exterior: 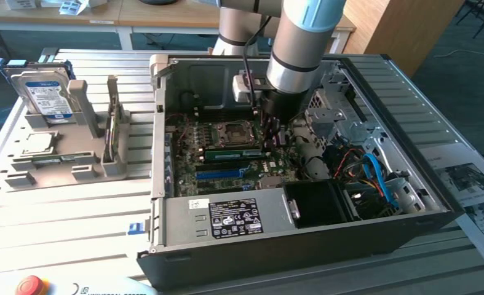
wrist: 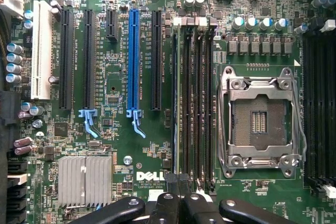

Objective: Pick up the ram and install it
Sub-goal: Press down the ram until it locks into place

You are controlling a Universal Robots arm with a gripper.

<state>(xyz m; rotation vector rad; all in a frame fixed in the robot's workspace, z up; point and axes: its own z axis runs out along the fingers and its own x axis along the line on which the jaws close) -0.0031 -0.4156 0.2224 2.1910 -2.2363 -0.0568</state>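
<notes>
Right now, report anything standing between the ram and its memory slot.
Nothing visible does. The ram stands on edge along the outermost memory slot of the bank beside the CPU socket, with the gripper at one end. Whether it is fully seated I cannot tell.

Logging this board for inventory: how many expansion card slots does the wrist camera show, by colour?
White slot: 1
Blue slot: 1
Black slots: 4 (3 long, 1 short)
Total: 6

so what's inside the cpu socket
No chip: the cpu socket sits empty, its bare contact field showing within the metal frame. The field's edges are covered by that frame.
</notes>
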